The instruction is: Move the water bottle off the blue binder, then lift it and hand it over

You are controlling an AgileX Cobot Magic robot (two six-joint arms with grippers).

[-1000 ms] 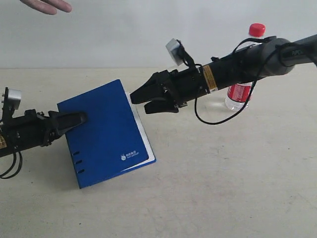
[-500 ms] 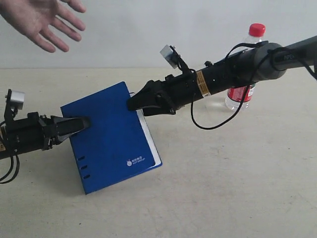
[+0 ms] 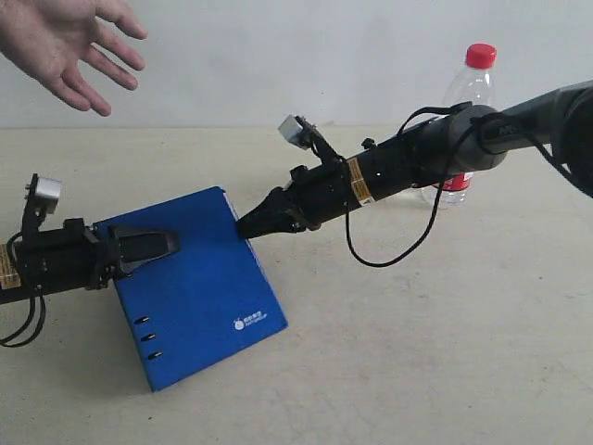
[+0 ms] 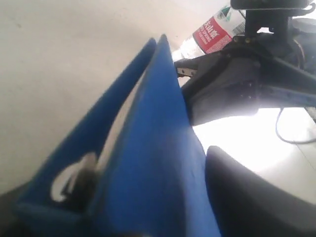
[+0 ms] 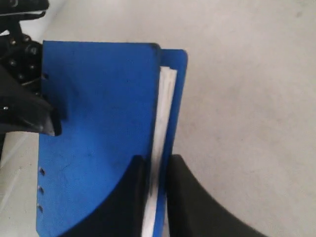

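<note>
The blue binder (image 3: 199, 287) (image 5: 98, 118) (image 4: 158, 148) lies between both arms, closed, white pages (image 5: 164, 108) showing at its open edge. My right gripper (image 3: 248, 226) (image 5: 155, 173) is shut on that edge at the far corner, one finger on each cover. At the spine side, my left gripper (image 3: 167, 245) (image 4: 148, 170) is part open around the binder. Behind the right arm at the back right, the water bottle (image 3: 471, 88) (image 4: 215, 30) stands upright on the table, off the binder, its middle hidden. Neither gripper touches it.
An open human hand (image 3: 65, 42) hovers at the top left, palm out, above the left arm. The beige table (image 3: 417, 352) runs back to a white wall. A black cable (image 3: 389, 255) loops under the right arm.
My right gripper went from open to shut on the binder's edge. The binder slid toward the front left with both grippers. The hand came further into view.
</note>
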